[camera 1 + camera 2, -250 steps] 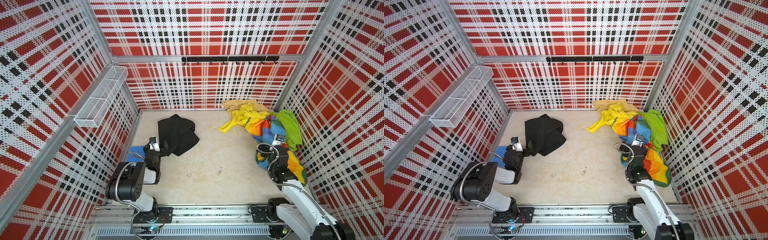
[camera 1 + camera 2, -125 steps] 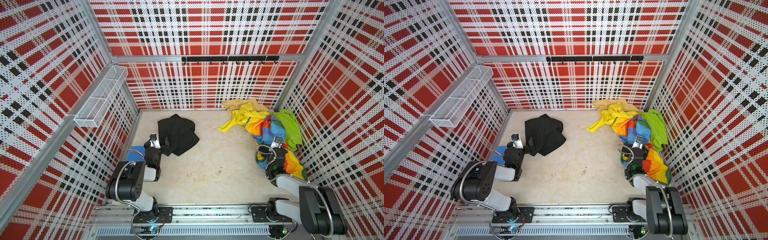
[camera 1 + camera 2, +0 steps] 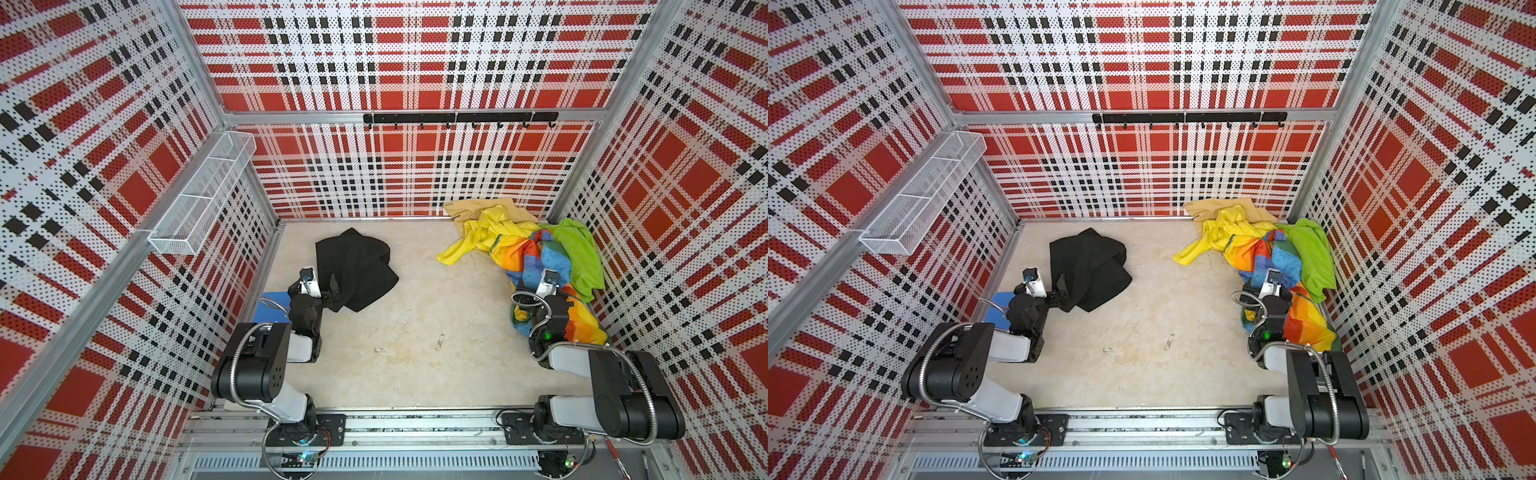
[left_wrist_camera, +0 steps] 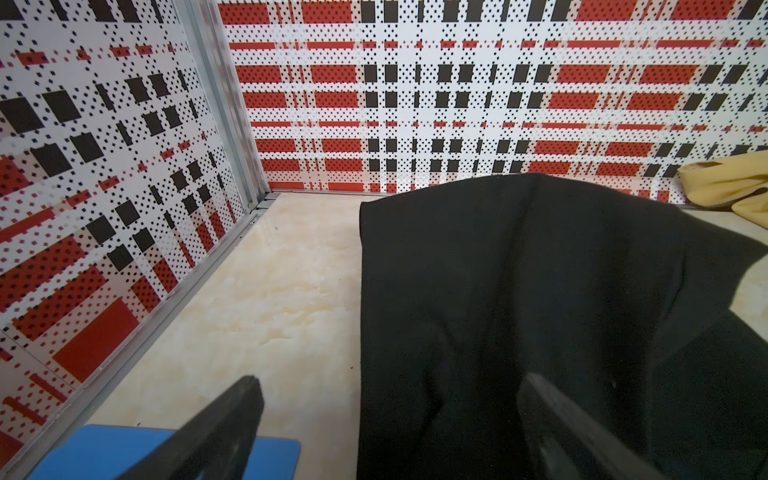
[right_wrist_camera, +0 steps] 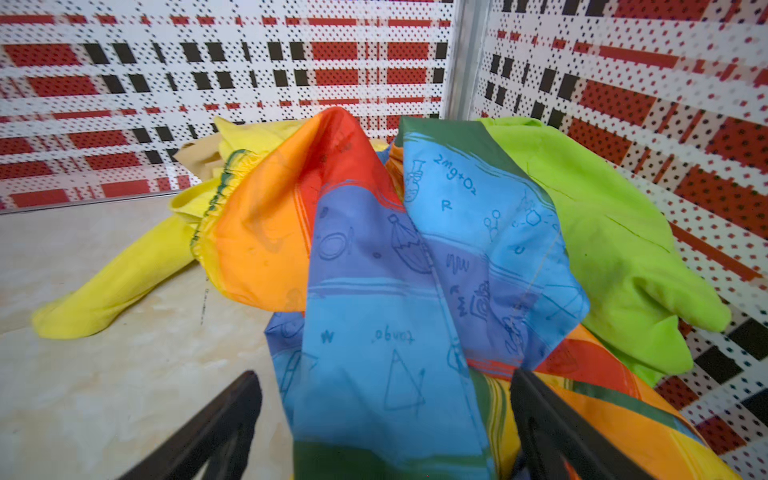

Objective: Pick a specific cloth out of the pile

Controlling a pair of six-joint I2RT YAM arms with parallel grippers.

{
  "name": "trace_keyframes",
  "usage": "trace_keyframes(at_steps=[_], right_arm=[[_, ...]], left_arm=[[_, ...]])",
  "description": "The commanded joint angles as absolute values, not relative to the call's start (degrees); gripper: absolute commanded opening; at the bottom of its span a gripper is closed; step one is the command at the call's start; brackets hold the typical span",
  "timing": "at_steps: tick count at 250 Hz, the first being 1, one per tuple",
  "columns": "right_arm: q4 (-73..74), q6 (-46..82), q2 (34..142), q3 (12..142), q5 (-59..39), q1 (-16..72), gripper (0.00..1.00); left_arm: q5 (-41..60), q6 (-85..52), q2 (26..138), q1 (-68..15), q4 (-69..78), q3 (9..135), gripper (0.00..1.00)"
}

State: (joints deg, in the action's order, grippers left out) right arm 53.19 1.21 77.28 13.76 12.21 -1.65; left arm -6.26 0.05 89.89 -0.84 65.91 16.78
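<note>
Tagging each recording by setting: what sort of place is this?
Probably a lab robot test cell, not a home: perforated plaid walls on aluminium framing box in the tabletop, and the left arm and right arm are bolted to a front rail.

The cloth (image 3: 357, 266) is plain black all over, with no pattern. The pile (image 3: 540, 257) is very bright. Its yellow cloth (image 5: 124, 274) is sunny yellow, the lime-green cloth (image 5: 602, 232) is one plain colour, and the tan cloth (image 4: 723, 183) is a pale sandy brown. The rainbow cloth (image 5: 374, 291) has big patches of orange, red, blue and dark green, with little blue drawings of shapes and letters on the blue parts. The walls (image 3: 395, 62) are checked in red, white and black, with tiny dots all over. The table (image 3: 415, 332) is creamy beige with soft cloudy marks. The pad (image 4: 104, 453) is plain blue. The wire basket (image 3: 199, 195) is white. The hook rail (image 3: 457, 118) is black. The left gripper (image 4: 390, 388) and right gripper (image 5: 384, 376) are black.
</note>
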Motion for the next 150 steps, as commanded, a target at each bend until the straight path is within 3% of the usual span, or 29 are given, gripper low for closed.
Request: trace_keyframes(at_steps=[1,47,89,110,150], right_arm=[[59.49,0.70,77.24,13.76,5.64,-1.79,1.00],[61.18,1.54,79.06,13.87,6.04,-1.76,1.00],[86.16,1.48,91.35,8.51,6.54,-1.76,1.00],[72.12,3.03,87.13,12.10,9.48,-1.85,1.00],[69.75,0.50,88.78,14.65,8.14,-0.88,1.00]], left_arm=[[-6.21,-0.01,90.21,-1.10,66.60,17.22,0.99],[-6.17,0.01,90.19,-1.23,66.55,17.23,0.99],[-6.25,0.00,90.30,-1.23,66.58,17.18,0.99],[-6.18,0.03,90.32,-1.16,66.62,17.19,0.99],[-6.22,0.01,90.22,-1.13,66.62,17.22,0.99]])
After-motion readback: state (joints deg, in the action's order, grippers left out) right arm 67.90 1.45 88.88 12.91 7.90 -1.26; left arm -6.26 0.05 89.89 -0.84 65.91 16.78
